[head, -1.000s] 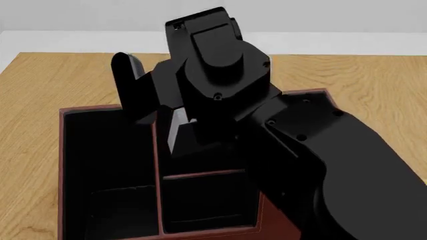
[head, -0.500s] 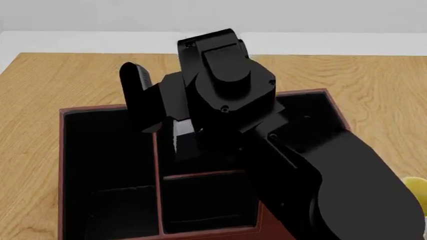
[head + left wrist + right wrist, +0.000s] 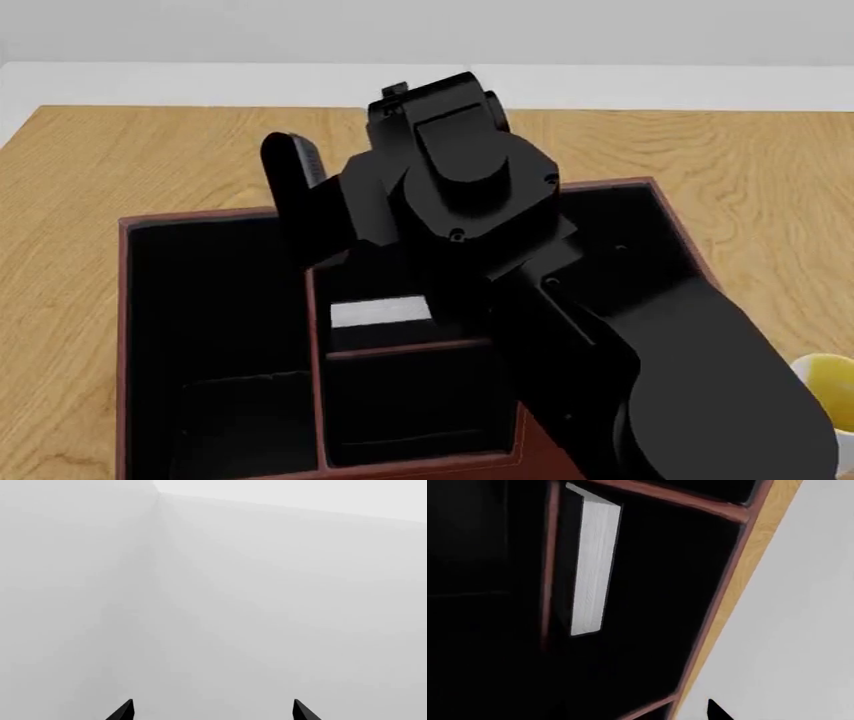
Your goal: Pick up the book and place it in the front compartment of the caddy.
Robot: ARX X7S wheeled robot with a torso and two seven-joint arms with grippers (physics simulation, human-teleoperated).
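The dark red-brown caddy (image 3: 126, 300) with its black interior fills the lower head view. The book (image 3: 380, 313) shows only its white page edge; it stands inside the caddy's middle section, just behind a cross divider (image 3: 407, 350). In the right wrist view the book (image 3: 590, 565) rests on edge against a long divider, inside the caddy (image 3: 720, 595). My right gripper (image 3: 350, 205) hovers above it, open and empty, one finger (image 3: 291, 180) sticking up. One fingertip (image 3: 717, 712) shows in the right wrist view. My left gripper (image 3: 213, 712) is open and faces a blank grey wall.
The wooden table (image 3: 107, 160) lies around the caddy. A white-and-yellow mug (image 3: 825, 395) peeks out at the right edge behind my right forearm (image 3: 667, 360). The forearm hides the caddy's right part.
The book was tilted between my right gripper's fingers; it now sits lower inside the caddy, let go. The right gripper has moved a little to the right and away from it.
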